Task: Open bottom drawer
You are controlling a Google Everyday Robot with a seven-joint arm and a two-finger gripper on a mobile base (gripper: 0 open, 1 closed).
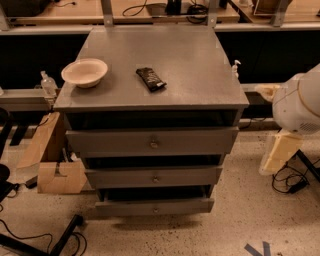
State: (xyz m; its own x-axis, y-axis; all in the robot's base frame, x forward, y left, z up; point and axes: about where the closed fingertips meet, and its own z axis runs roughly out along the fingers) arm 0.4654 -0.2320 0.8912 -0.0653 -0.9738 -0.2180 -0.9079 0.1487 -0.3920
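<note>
Left edge: a dark shape and a black stand leg [60, 240] were cut off by the frame; what they belonged to could not be told.
Cardboard box [50, 160]: it was seen on the floor just beside the cabinet's left side, its flaps open.
Clear bottle [47, 84]: it was set on a rail behind the box and was hard to make out.
Bowl [84, 72]: a pale bowl was placed upright near the left edge of the cabinet top [200, 60].
Dark bar [150, 79]: a wrapped item was laid flat near the middle of the top, apart from the bowl; its label could not be read.
Top drawer [152, 142] and middle drawer [154, 176]: dark gaps were seen above both.
Bottom drawer [154, 206]: it was found lowest, just above the floor, knob centred; its inside was lost in shadow, and how far it was drawn out could not be judged.
Arm [300, 100]: a white shell was cut off at the right edge.
Gripper [279, 152]: it was hung below the arm, well right of the drawers, touching nothing; open or closed could not be told.
Floor [235, 230]: speckled, with cables [290, 182] at the right.
Background: wooden benches [65, 10] were cropped at the top.
</note>
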